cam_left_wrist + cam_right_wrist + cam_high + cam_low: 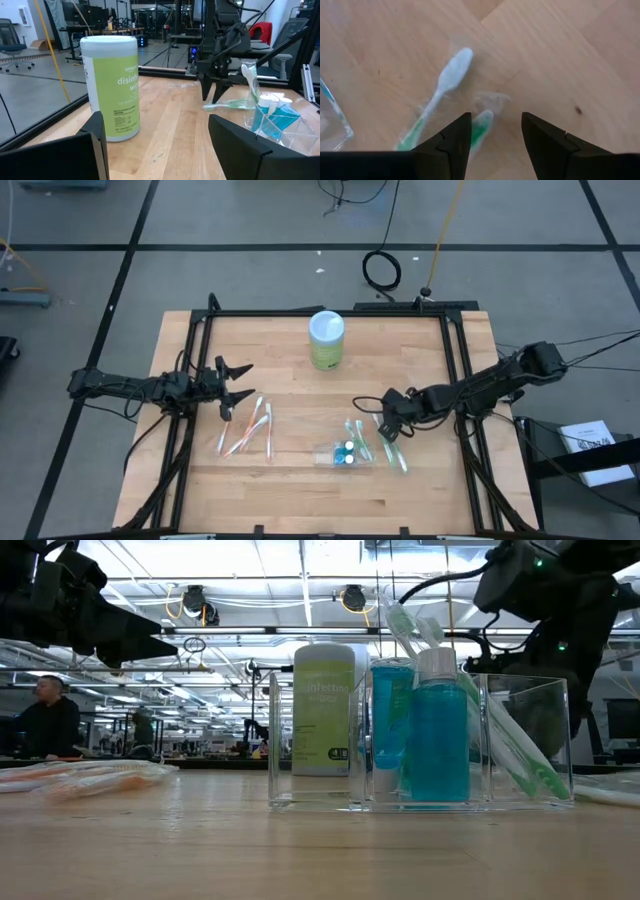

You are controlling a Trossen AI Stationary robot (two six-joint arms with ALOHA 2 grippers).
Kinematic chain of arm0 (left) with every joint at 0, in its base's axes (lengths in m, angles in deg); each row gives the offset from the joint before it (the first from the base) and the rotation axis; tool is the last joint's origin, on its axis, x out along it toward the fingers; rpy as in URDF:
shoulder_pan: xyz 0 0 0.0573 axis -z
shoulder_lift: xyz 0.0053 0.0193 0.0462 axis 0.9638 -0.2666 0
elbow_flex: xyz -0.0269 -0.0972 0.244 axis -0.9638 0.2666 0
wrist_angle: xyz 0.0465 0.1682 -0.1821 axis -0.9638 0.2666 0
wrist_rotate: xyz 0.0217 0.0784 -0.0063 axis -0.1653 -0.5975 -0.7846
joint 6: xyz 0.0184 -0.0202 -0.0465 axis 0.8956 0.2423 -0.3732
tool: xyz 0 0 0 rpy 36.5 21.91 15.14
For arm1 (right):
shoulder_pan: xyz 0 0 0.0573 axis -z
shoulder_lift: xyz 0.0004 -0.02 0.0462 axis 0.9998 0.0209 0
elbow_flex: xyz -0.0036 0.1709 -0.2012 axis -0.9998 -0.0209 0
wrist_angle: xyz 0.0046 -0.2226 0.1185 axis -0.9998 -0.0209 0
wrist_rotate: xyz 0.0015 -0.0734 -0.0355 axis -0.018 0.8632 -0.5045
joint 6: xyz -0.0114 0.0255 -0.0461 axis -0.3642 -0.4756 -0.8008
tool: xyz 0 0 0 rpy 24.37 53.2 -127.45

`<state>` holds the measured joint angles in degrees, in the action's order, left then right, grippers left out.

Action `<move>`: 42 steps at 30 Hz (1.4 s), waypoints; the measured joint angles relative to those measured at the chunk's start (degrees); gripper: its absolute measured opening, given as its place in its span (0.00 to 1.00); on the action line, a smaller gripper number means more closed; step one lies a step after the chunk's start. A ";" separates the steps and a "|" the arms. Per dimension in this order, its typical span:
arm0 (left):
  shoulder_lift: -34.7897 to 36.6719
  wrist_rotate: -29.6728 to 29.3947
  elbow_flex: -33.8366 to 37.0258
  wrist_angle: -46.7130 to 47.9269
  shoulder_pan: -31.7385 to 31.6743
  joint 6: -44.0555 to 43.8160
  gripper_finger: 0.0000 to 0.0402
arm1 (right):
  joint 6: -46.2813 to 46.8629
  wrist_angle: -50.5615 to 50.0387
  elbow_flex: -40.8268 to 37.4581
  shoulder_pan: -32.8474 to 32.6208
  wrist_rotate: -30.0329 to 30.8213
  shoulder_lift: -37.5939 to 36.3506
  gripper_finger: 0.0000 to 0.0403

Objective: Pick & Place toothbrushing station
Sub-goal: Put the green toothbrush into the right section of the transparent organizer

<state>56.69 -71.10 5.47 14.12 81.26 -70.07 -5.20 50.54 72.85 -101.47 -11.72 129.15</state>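
right gripper [495, 132] hangs with fingers apart over a green toothbrush [481, 127] on the table beside the clear organizer [345, 457]; centre the handle between the fingers before closing.

The pale wooden surface [300, 480] carries a green wipes canister [326, 340] standing upright, well beyond both end effectors; orange toothbrushes in clear wrappers [248, 430] lie just beside the left end effector [240, 383]. A clear organizer [343, 457] rests near the right end effector [388, 416]; green toothbrushes [440, 95] lie directly beneath it.
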 joint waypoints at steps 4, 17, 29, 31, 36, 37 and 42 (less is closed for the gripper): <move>0.00 0.00 0.01 0.01 0.02 0.00 0.56 | 1.67 2.07 0.00 -0.09 0.01 0.12 0.39; 0.00 0.00 0.00 0.00 0.02 0.00 0.56 | 7.50 1.09 -0.44 -2.36 0.14 0.12 0.32; 0.00 0.00 0.00 0.00 0.00 0.00 0.56 | 1.10 -0.19 -0.44 -2.28 0.18 0.12 0.12; 0.00 0.00 0.00 0.02 0.00 0.00 0.56 | -0.56 -0.17 -0.44 -1.90 0.17 0.12 0.08; 0.00 0.00 0.01 0.00 0.02 0.00 0.56 | -5.40 -0.19 -0.44 0.19 1.80 -0.55 0.02; -0.01 0.00 0.01 0.01 0.00 0.00 0.56 | -6.55 -0.29 -0.46 0.57 2.87 -0.70 0.01; 0.00 0.00 0.00 0.01 0.02 0.00 0.56 | -11.64 -0.19 -0.48 1.50 8.20 -2.76 0.00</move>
<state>56.69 -71.10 5.47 14.13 81.28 -70.07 -16.84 50.36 72.37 -99.97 -3.51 126.39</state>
